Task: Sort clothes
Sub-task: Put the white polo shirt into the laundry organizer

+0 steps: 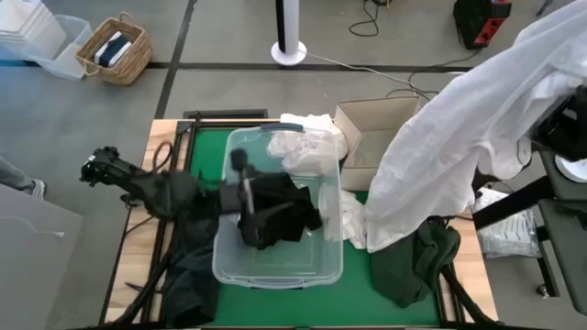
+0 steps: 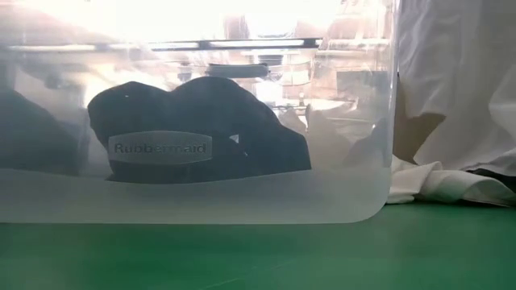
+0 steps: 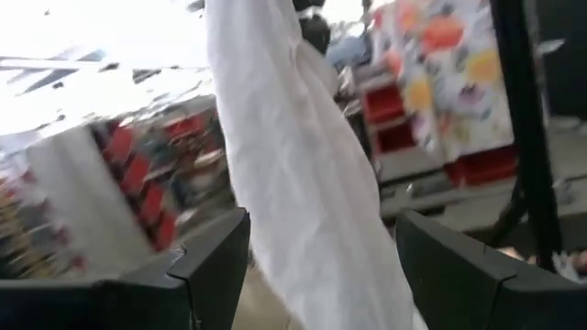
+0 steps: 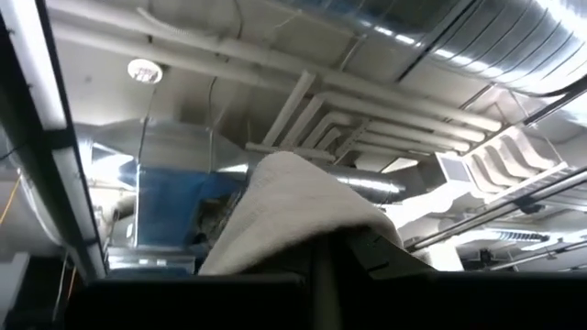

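Observation:
A large white garment (image 1: 459,137) hangs high over the table's right side, draped over my right gripper (image 4: 316,252), which is shut on it and hidden beneath it in the high view. My left gripper (image 3: 321,266) is open and level over the clear tub (image 1: 275,266). It points toward the white garment (image 3: 293,165), with nothing between its fingers. A black garment (image 1: 280,213) lies in the tub, and another white one (image 1: 307,142) lies outside the tub, behind its far wall. A dark green garment (image 1: 417,261) lies on the mat to the right of the tub. My right gripper pinches a bunched fold of the white garment (image 4: 289,197) between its two fingers, which slant upward. The cloth drapes over the gripper and hangs slack below it. Its lower end (image 1: 381,229) reaches down to the table beside the tub's right wall.
A cardboard box (image 1: 376,128) stands at the far right, behind the hanging garment. Another dark garment (image 1: 188,284) lies at the near left of the tub. White cloth (image 2: 443,184) lies on the green mat (image 2: 258,254) by the tub's right corner.

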